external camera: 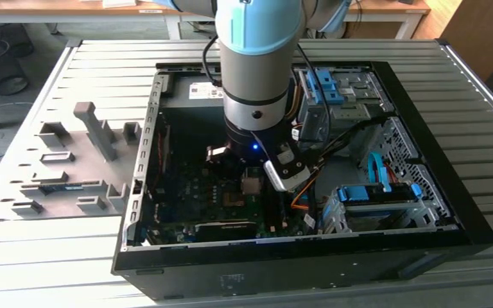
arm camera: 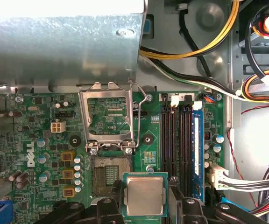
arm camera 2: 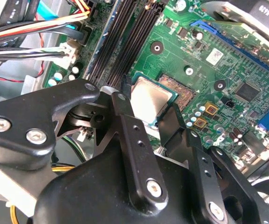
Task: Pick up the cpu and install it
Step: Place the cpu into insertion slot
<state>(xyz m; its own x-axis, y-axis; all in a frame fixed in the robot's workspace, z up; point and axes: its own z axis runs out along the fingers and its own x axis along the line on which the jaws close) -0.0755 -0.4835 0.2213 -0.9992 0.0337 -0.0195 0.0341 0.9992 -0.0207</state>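
Holding the cpu (arm camera: pixel 145 195) by two opposite edges: gripper (arm camera: pixel 145 208) closed narrow on it, one finger (arm camera 2: pixel 125 123) on each side. Chip is level, silver lid up, green rim showing in both wrist views.

The cpu is not seated. It hangs over the motherboard (arm camera: pixel 41 140) at the edge of the socket (arm camera: pixel 107 173), on the side towards the memory slots (arm camera: pixel 177 140), and overlaps one socket corner.

Socket is open with the contact field exposed. Load frame (arm camera: pixel 109 116) is flipped up just beyond it.

Past the frame is a bare metal box (arm camera: pixel 64 42). Yellow, black and white cables (arm camera: pixel 195 46) run beside it and down past the slots.

In the exterior view the arm (external camera: pixel 259 64) drops straight down into the open computer case (external camera: pixel 418 128), gripper low over the board. The case lies on a slatted table (external camera: pixel 58 256). A grey fixture tray (external camera: pixel 75 167) sits beside the case on the exterior view's left.
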